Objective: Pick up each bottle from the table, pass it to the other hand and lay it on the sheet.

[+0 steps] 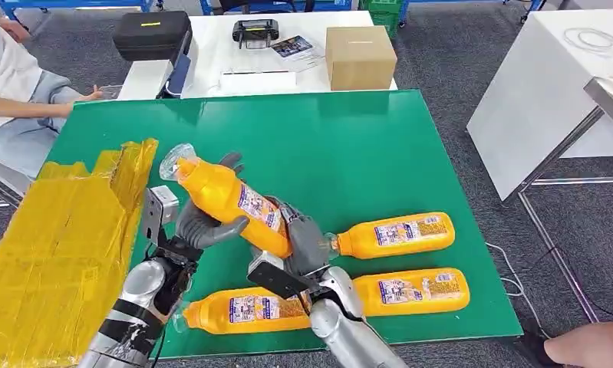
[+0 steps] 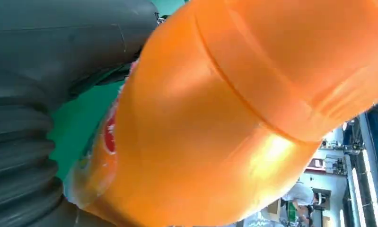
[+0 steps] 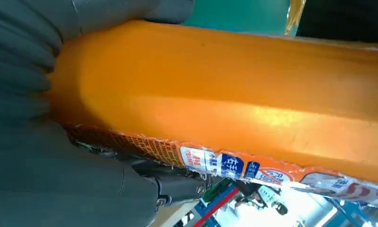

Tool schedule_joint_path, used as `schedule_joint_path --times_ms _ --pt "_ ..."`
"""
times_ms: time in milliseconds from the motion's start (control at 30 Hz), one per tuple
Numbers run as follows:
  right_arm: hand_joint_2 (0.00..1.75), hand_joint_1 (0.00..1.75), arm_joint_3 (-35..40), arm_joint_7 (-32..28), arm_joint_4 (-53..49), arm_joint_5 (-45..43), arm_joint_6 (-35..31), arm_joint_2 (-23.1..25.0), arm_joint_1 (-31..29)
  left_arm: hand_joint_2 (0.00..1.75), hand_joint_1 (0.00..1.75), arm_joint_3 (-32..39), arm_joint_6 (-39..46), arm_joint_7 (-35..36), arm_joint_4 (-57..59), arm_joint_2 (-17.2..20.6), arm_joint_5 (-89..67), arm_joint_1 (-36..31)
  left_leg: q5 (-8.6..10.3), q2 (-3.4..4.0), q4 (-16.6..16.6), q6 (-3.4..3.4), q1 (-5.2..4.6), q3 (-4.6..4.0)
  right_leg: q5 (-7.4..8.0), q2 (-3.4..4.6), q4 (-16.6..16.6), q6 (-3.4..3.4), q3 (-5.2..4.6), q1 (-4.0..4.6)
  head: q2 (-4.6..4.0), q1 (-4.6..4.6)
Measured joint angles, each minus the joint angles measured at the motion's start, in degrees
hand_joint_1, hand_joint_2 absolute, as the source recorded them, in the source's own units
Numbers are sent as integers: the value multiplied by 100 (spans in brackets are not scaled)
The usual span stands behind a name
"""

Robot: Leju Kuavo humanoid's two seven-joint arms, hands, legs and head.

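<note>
Handover state: I see both hands on one orange bottle (image 1: 230, 203) above the green table (image 1: 364, 146).

My left hand (image 1: 203, 222) is open around the bottle's upper body; my right hand (image 1: 307, 245) grips the base end. The bottle tilts, cap toward 10 o'clock. The yellow sheet (image 1: 57, 245) lies at 9 o'clock of the hands. Three more bottles lie flat: one (image 1: 395, 234) at 3 o'clock, one (image 1: 414, 291) at 4 o'clock, one (image 1: 242, 310) at 6 o'clock, under my arms. A cardboard box (image 1: 360, 57) sits at 12 o'clock. A person's arm (image 1: 27, 107) rests at 10 o'clock.
</note>
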Motion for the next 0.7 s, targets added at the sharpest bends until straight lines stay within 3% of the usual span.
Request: schedule_joint_path --times_ms 33,67,100,633,667,700 --pt "175 175 17 0 39 4 -4 2 -22 175 26 4 0 2 13 0 17 -1 0 0 0 0 0 0 0 0 0 0 0 0 0 2" --pt "175 175 26 2 70 11 -6 11 -39 175 154 11 0 2 26 0 26 0 0 0 0 0 0 0 0 0 0 0 0 0 0 2" --pt "175 175 31 2 100 15 -9 15 -53 175 175 17 0 0 41 0 28 -3 0 0 0 0 0 0 0 0 0 0 0 0 0 0" --pt "175 175 83 9 271 -53 -124 35 -139 175 175 105 186 -9 120 -59 162 -13 0 0 0 0 0 0 0 0 0 0 0 0 0 2" --pt "175 133 83 9 269 -55 -135 35 -139 175 175 114 227 -13 120 -66 194 -11 0 0 0 0 0 0 0 0 0 0 0 0 0 2" --pt "175 3 83 9 266 -63 -149 35 -137 175 175 129 285 -26 120 -81 223 -3 0 0 0 0 0 0 0 0 0 0 0 0 0 2"
